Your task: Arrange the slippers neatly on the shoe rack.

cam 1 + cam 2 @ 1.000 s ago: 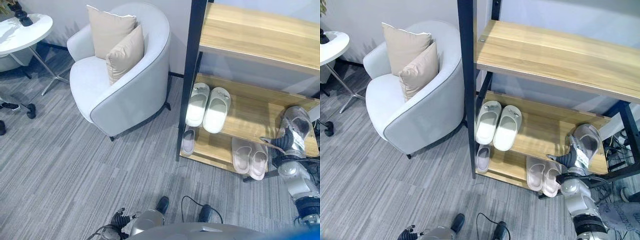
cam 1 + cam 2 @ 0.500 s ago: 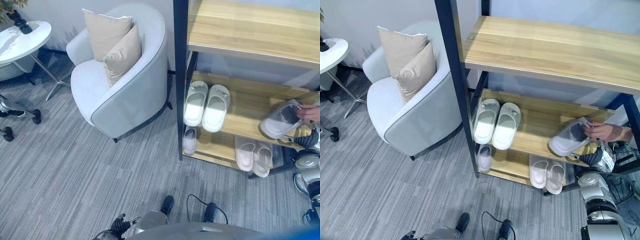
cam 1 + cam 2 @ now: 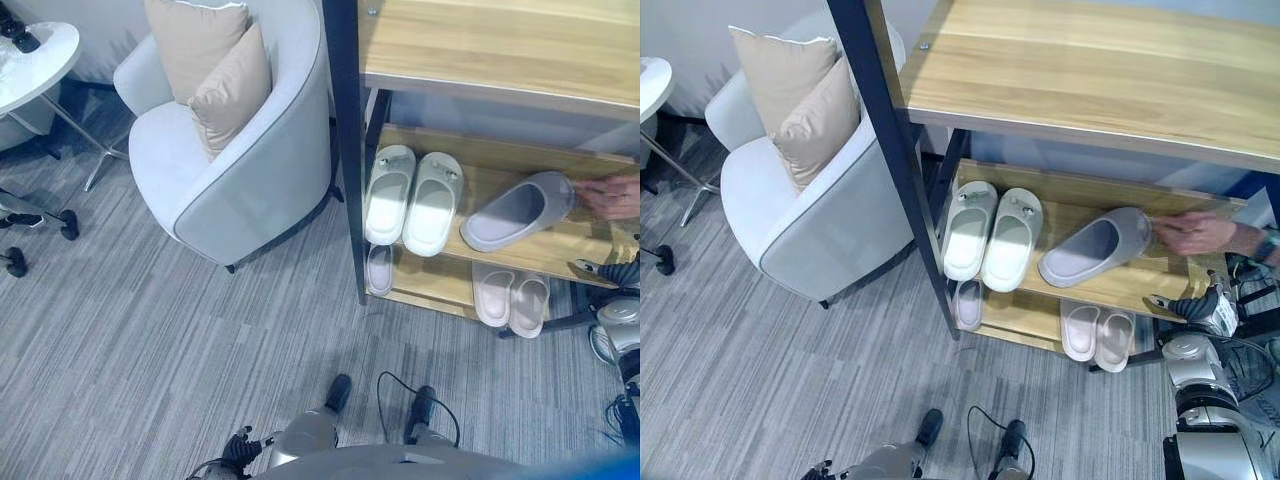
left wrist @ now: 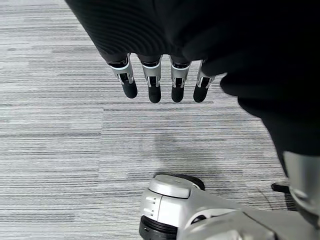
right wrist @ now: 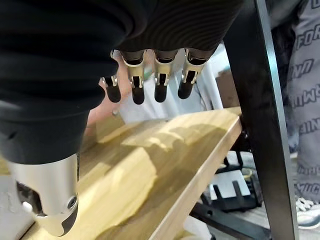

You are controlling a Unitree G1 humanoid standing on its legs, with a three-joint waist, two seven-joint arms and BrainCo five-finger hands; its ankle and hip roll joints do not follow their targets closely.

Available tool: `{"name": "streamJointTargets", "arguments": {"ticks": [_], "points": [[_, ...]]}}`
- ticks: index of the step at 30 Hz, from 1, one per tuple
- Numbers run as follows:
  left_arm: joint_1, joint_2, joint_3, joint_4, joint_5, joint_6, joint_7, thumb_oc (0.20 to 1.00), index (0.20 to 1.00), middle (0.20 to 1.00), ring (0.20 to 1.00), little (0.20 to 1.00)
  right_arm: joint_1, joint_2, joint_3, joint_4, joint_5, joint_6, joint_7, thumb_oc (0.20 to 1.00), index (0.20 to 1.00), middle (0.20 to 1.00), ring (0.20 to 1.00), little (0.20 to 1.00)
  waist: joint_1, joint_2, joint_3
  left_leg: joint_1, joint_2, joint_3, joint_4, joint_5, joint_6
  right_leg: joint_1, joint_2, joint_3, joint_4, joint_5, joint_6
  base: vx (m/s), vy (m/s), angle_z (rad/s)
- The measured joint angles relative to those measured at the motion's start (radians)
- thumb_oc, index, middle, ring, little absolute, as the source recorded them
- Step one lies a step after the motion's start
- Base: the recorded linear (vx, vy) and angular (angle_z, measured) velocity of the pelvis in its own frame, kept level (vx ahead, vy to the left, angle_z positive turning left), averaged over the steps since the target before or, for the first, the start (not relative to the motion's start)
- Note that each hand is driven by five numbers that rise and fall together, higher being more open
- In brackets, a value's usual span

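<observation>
A person's hand (image 3: pixel 1195 233) slides the grey slipper (image 3: pixel 1095 247) crooked on the shoe rack's (image 3: pixel 1110 290) middle shelf. Right hand (image 5: pixel 150 82) hangs empty, fingers straight; it should turn that slipper straight beside the white pair (image 3: pixel 992 235).

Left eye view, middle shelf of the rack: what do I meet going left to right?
White slipper pair → grey slipper, lying at an angle → a person's hand at its far end.
</observation>
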Motion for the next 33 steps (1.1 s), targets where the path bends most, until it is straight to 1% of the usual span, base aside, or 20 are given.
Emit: {"name": "streamJointTargets", "arguments": {"ticks": [3,7,10,12,14,17,20,24,27,28,29,31,33], "points": [[-0.001,-0.002,0.0,0.0,-0.026,0.002,0.0,1.0,1.0,1.0,1.0,1.0,-0.017,0.0,0.0,-0.002,0.006,0.0,0.0,1.0,1.0,1.0,1.0,1.0,-0.002,-0.003,0.005,0.0,0.0,0.003,-0.001,0.0,0.0,-0.003,0.0,0.007,0.003,0.001,0.0,0.01,0.001,-0.05],[-0.001,-0.001,0.0,0.0,-0.027,0.002,0.0,1.0,1.0,1.0,1.0,1.0,-0.018,0.009,0.012,-0.045,0.035,-0.007,0.0,1.0,1.0,1.0,1.0,1.0,-0.001,-0.008,0.008,0.004,0.0,0.0,-0.001,0.0,0.0,0.004,0.001,0.004,0.004,0.001,0.0,0.02,0.0,0.01],[-0.003,0.008,0.001,0.001,-0.028,0.003,0.0,1.0,1.0,1.0,1.0,1.0,-0.016,0.045,0.012,-0.082,0.042,-0.021,0.0,1.0,1.0,1.0,1.0,1.0,-0.005,-0.025,0.012,0.005,0.002,-0.001,0.0,0.0,0.0,0.007,0.003,0.002,0.004,0.001,0.0,0.01,0.002,0.01],[-0.005,0.019,0.003,0.0,-0.028,0.004,0.0,1.0,1.0,1.0,1.0,1.0,0.016,0.093,0.008,-0.153,0.072,-0.027,0.001,1.0,1.0,1.0,1.0,1.0,-0.007,-0.044,0.011,0.007,0.003,-0.004,0.0,0.0,0.0,0.011,0.004,-0.002,0.004,0.001,-0.001,0.03,0.004,0.04],[-0.006,0.023,0.006,0.001,-0.028,0.012,0.0,1.0,1.0,1.0,1.0,1.0,0.032,0.112,0.014,-0.191,0.077,-0.033,0.002,1.0,1.0,1.0,1.0,1.0,-0.007,-0.056,0.008,0.01,0.002,-0.005,0.0,0.0,0.0,0.015,0.003,-0.004,0.004,0.001,-0.001,0.01,0.007,0.05],[-0.006,0.025,0.009,0.0,-0.028,0.016,0.0,1.0,1.0,1.0,1.0,1.0,0.036,0.114,0.016,-0.209,0.075,-0.042,0.004,1.0,1.0,1.0,1.0,1.0,0.002,-0.069,0.004,0.015,-0.002,-0.009,0.002,0.0,0.0,0.023,-0.001,-0.008,0.004,0.0,0.0,0.01,0.014,0.04],[-0.006,0.028,0.009,0.0,-0.027,0.016,0.0,1.0,1.0,1.0,1.0,1.0,0.032,0.114,0.018,-0.209,0.076,-0.043,0.004,1.0,1.0,1.0,1.0,1.0,0.011,-0.078,-0.001,0.013,-0.004,-0.014,0.004,0.0,0.0,0.024,-0.002,-0.013,0.004,0.0,0.0,0.01,0.01,0.06],[-0.006,0.036,0.009,0.0,-0.027,0.016,-0.001,1.0,1.0,1.0,1.0,1.0,0.016,0.114,0.028,-0.209,0.075,-0.044,0.004,1.0,1.0,1.0,1.0,1.0,0.029,-0.1,-0.007,-0.001,-0.008,-0.026,0.013,0.0,0.0,0.02,-0.003,-0.023,0.004,0.0,-0.001,0.01,0.023,0.08],[-0.01,0.052,-0.04,-0.002,-0.027,0.015,-0.002,1.0,1.0,1.0,1.0,1.0,-0.11,0.105,0.07,-0.107,0.075,-0.043,0.003,1.0,1.0,1.0,1.0,1.0,0.038,-0.109,-0.011,-0.03,-0.014,-0.027,0.027,0.0,0.0,-0.002,-0.007,-0.024,0.004,0.006,0.0,-0.01,0.045,0.04],[-0.011,0.049,-0.04,0.0,-0.028,0.016,-0.002,1.0,1.0,1.0,1.0,1.0,-0.138,0.105,0.08,-0.087,0.075,-0.043,0.004,1.0,1.0,1.0,1.0,1.0,0.05,-0.113,-0.012,-0.045,-0.016,-0.029,0.036,0.0,0.0,-0.012,-0.007,-0.024,0.004,0.008,-0.001,-0.01,0.045,0.06],[-0.014,0.046,-0.043,0.0,-0.028,0.015,-0.003,1.0,1.0,1.0,1.0,1.0,-0.152,0.104,0.088,-0.045,0.076,-0.042,0.007,1.0,1.0,1.0,1.0,1.0,0.063,-0.113,-0.012,-0.046,-0.017,-0.03,0.036,-0.001,-0.001,-0.013,-0.008,-0.025,0.004,0.008,-0.001,0.0,0.031,0.06],[-0.018,0.043,-0.043,0.0,-0.037,0.015,-0.003,1.0,1.0,1.0,1.0,1.0,-0.158,0.104,0.12,-0.029,0.076,-0.041,0.014,1.0,1.0,1.0,1.0,1.0,0.068,-0.114,-0.012,-0.067,-0.017,-0.033,0.042,-0.001,-0.001,-0.029,-0.008,-0.03,0.004,0.01,-0.002,-0.01,0.011,0.02],[-0.019,0.043,-0.043,0.001,-0.04,0.015,-0.003,1.0,1.0,1.0,1.0,1.0,-0.166,0.104,0.125,-0.024,0.076,-0.037,0.02,1.0,1.0,1.0,1.0,1.0,0.07,-0.115,-0.009,-0.077,-0.018,-0.032,0.044,-0.001,-0.001,-0.038,-0.007,-0.03,0.004,0.012,-0.003,0.0,0.0,0.0]]}}
